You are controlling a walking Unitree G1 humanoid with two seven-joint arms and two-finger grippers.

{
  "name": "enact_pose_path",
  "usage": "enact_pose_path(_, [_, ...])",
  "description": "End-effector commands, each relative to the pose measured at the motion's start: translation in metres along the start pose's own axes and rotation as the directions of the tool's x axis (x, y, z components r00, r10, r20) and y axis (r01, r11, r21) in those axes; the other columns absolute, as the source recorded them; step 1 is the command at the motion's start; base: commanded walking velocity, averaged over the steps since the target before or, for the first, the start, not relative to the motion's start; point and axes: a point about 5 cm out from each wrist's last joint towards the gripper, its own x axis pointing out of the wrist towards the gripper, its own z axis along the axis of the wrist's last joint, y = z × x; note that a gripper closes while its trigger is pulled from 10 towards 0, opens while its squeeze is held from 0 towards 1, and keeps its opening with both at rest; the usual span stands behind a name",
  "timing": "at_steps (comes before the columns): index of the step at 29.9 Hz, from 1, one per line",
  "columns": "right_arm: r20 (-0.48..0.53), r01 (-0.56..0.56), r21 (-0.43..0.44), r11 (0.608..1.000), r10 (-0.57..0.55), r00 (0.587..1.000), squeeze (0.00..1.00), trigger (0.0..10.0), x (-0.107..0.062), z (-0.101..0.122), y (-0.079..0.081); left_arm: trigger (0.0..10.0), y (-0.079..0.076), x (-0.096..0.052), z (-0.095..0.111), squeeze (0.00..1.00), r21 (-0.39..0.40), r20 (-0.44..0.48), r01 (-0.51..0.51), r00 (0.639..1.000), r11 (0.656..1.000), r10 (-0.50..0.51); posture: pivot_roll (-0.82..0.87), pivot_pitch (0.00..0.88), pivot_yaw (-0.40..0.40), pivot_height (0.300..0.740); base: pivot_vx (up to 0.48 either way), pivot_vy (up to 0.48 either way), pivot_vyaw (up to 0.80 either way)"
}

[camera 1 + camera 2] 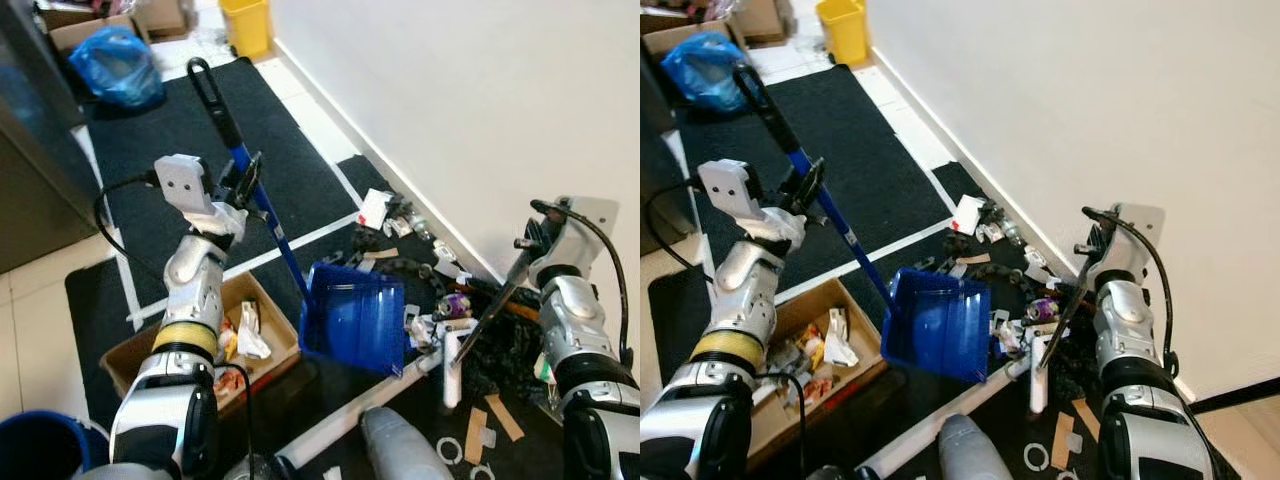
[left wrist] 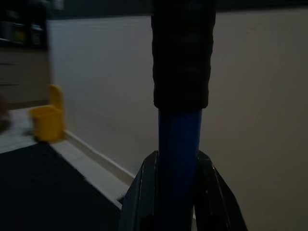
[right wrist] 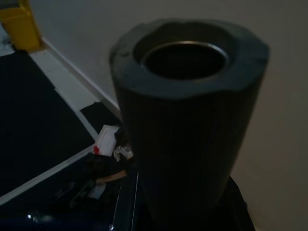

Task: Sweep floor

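Two bins nearby, cardboard box (image 1: 130,352) beside dustpan (image 1: 355,315), litter (image 1: 420,262) along wall (image 1: 480,110).

1. No words, numbers or signs can be read in any of the pictures.
2. The white packet (image 1: 374,209) on the floor by the wall has a red patch on it, but any print there is too small to read.
3. The wrappers in the cardboard box (image 1: 128,352) have colours on them, but no letters can be made out.
4. The blue dustpan (image 1: 355,316) has a tiny white mark near its lower edge, too small to read.
5. The yellow bin (image 1: 246,25) has no print that can be seen.
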Motion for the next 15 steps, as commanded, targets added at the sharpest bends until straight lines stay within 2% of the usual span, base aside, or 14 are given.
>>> enact_pose_path(1, [0.080, -0.003, 0.019, 1.000, 0.001, 0.997, 0.00, 10.0, 0.008, 0.023, -0.004, 10.0, -0.007, 0.000, -0.001, 0.00, -0.008, 0.006, 0.030, 1.000, 1.000, -0.030, 0.08, 0.025, 0.012, 0.740, 0.000, 0.000, -0.80])
enact_pose_path(8, [0.047, 0.025, -0.028, 0.999, -0.024, 0.999, 0.00, 10.0, 0.010, 0.025, -0.012, 10.0, -0.012, -0.001, -0.007, 0.00, -0.018, -0.013, 0.047, 0.999, 0.999, -0.047, 0.08, 0.021, 0.011, 0.740, 0.000, 0.000, -0.80])
enact_pose_path(15, [-0.035, 0.054, -0.056, 0.997, -0.056, 0.998, 0.00, 10.0, 0.006, 0.011, -0.020, 10.0, -0.018, -0.005, -0.016, 0.00, -0.033, -0.052, 0.060, 0.997, 0.998, -0.061, 0.08, 0.028, 0.010, 0.740, 0.000, 0.000, -0.80])
